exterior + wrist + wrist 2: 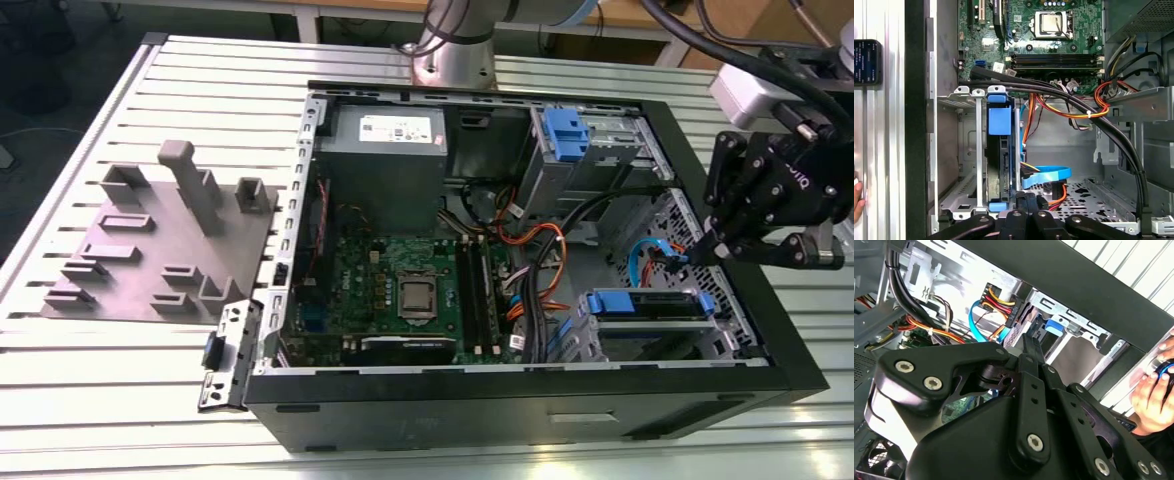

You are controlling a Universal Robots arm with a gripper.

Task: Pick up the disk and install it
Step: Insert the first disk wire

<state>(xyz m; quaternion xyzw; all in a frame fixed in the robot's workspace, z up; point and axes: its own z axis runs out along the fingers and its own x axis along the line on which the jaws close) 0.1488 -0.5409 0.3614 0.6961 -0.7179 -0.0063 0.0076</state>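
Note:
The disk [647, 302] sits on edge in the drive cage [657, 338] at the case's corner on the exterior view's right, its blue rails showing. In the first wrist view the disk [1000, 160] stands between the cage's metal walls [966, 150], with loose cables by its side. My gripper [705, 250] hangs just above that cage by the case wall. Its fingers are shut together with nothing between them. In the first wrist view the gripper [1027, 202] is close beside the disk's near end. In the second wrist view the gripper [1030, 347] points toward the disk's blue tab [1054, 325].
The open computer case [534, 400] lies on a slatted table. Inside are a motherboard [400, 280], a power-supply box [387, 135], a second cage with a blue latch [567, 135] and cable bundles [1079, 100]. A grey fixture plate [160, 240] lies beside it. A person's hand [1154, 390] rests outside the case.

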